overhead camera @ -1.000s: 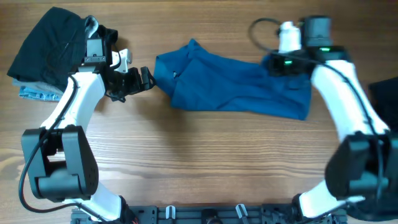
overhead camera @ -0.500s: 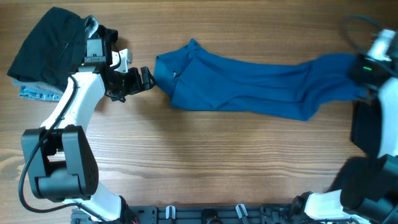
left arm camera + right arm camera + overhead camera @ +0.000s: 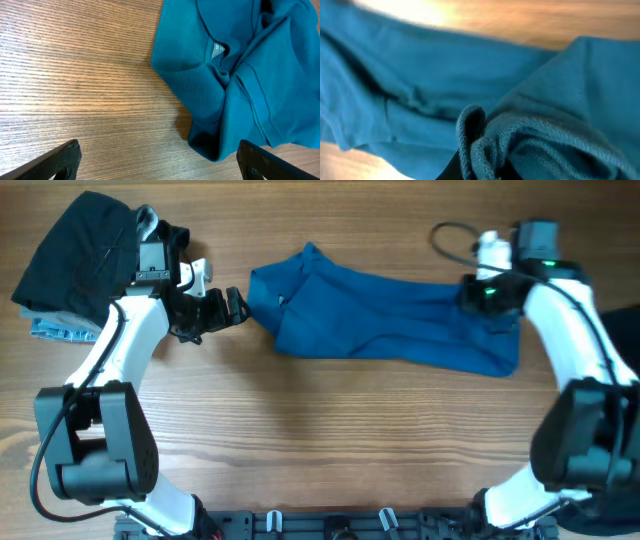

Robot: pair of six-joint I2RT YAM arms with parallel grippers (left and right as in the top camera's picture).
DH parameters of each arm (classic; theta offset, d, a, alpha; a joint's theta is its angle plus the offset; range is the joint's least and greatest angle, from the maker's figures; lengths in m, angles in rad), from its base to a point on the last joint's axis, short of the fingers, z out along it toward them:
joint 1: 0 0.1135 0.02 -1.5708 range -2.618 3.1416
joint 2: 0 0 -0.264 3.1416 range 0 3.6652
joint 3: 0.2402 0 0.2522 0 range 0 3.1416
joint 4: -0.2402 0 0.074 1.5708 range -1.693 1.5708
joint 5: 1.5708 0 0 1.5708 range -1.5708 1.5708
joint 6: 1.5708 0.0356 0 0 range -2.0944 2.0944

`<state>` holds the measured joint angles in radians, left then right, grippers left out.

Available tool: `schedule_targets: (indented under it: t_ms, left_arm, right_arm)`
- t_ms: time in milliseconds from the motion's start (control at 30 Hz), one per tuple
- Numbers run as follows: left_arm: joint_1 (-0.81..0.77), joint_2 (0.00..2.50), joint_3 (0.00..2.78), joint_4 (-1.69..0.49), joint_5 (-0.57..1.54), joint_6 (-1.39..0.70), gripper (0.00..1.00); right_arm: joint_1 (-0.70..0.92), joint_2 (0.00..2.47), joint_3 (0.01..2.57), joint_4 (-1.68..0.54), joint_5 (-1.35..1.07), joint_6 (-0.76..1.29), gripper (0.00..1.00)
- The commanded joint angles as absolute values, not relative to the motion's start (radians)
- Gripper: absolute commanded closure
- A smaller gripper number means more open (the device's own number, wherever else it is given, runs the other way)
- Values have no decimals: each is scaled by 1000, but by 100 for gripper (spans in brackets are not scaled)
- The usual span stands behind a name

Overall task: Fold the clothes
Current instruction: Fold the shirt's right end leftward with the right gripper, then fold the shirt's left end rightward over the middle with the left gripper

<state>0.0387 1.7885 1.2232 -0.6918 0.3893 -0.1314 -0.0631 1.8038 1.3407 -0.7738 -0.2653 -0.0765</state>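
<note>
The royal-blue shirt (image 3: 380, 320) lies crumpled across the middle of the wooden table, its collar end at the left. My right gripper (image 3: 488, 298) is shut on a bunch of the shirt's fabric (image 3: 485, 145) at its right end. My left gripper (image 3: 225, 308) is open and empty, just left of the collar end; its two black fingertips frame the shirt's corner (image 3: 210, 145) in the left wrist view. A stack of folded clothes, black on top (image 3: 75, 255) and pale-blue patterned beneath (image 3: 60, 330), sits at the far left.
A dark item (image 3: 620, 330) lies at the right table edge. Bare wood fills the front half of the table (image 3: 330, 440). A cable (image 3: 450, 235) loops above the right wrist.
My right gripper pulled the shirt's right end far out to the right, then carried it back left. The left arm has not moved.
</note>
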Motion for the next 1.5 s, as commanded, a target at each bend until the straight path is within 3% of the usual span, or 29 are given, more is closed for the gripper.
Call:
schedule_targets:
  t_ms: [0, 100, 167, 200, 233, 300, 333, 367, 500, 600, 667, 700, 800, 900, 1000, 1033, 1100, 1133, 1200, 1333, 1467]
  left_arm:
    - [36, 1780, 1225, -689, 392, -112, 0]
    - [36, 1780, 1225, -689, 392, -112, 0]
    - [36, 1780, 1225, -689, 392, -112, 0]
    - [36, 1780, 1225, -690, 392, -112, 0]
    - [36, 1780, 1225, -690, 392, -112, 0]
    - [36, 1780, 1225, -690, 391, -112, 0]
    - [36, 1780, 1225, -689, 392, -112, 0]
    - [36, 1780, 1225, -689, 392, -112, 0]
    - [36, 1780, 1225, -689, 391, -112, 0]
    - [36, 1780, 1225, -682, 392, -112, 0]
    - [36, 1780, 1225, -681, 392, -112, 0]
    - [36, 1780, 1225, -682, 392, -112, 0]
    - [36, 1780, 1225, -694, 392, -112, 0]
    - [36, 1780, 1225, -710, 392, -112, 0]
    - [35, 1780, 1225, -716, 393, -120, 1]
    - [35, 1780, 1225, -715, 398, -120, 1]
    - [35, 1780, 1225, -715, 423, -120, 1]
    - [35, 1780, 1225, -715, 435, -120, 1]
    - [35, 1780, 1225, -715, 485, -120, 0]
    - [-2, 1780, 1225, -712, 524, -119, 0]
    - [-96, 1808, 1225, -599, 523, -112, 0]
  right_arm:
    - [29, 1861, 1333, -775, -271, -69, 77]
    - [74, 1839, 1339, -790, -233, -125, 30]
    - [40, 1800, 1341, -786, -206, -68, 26]
    - [16, 1789, 1341, -786, -206, -23, 27]
    - [-22, 1787, 1341, -788, -207, 35, 36]
    - [-88, 1796, 1329, -804, -209, 85, 82]
    - [-112, 1802, 1316, -804, -209, 86, 94]
    - [-117, 1816, 1309, -801, -204, 88, 96]
    - [-115, 1930, 1267, -760, -249, 240, 96]
    - [-75, 1991, 1267, -476, -815, 13, 96]
    - [-28, 1977, 1298, -350, -977, 21, 96]
    - [-4, 1959, 1323, -387, -924, 14, 96]
    - [-6, 1857, 1337, -667, -435, 10, 94]
    - [-22, 1843, 1327, -879, -181, 176, 82]
    - [23, 1866, 1216, -842, -269, 231, 87]
    - [50, 1870, 1174, -788, -385, 161, 89]
    - [131, 1871, 1098, -711, -741, -163, 90]
    - [161, 1871, 1091, -730, -784, -257, 96]
    - [184, 1858, 1100, -752, -641, -168, 96]
    - [141, 1682, 1147, -743, -577, -67, 96]
    - [71, 1573, 1147, -717, -319, 312, 89]
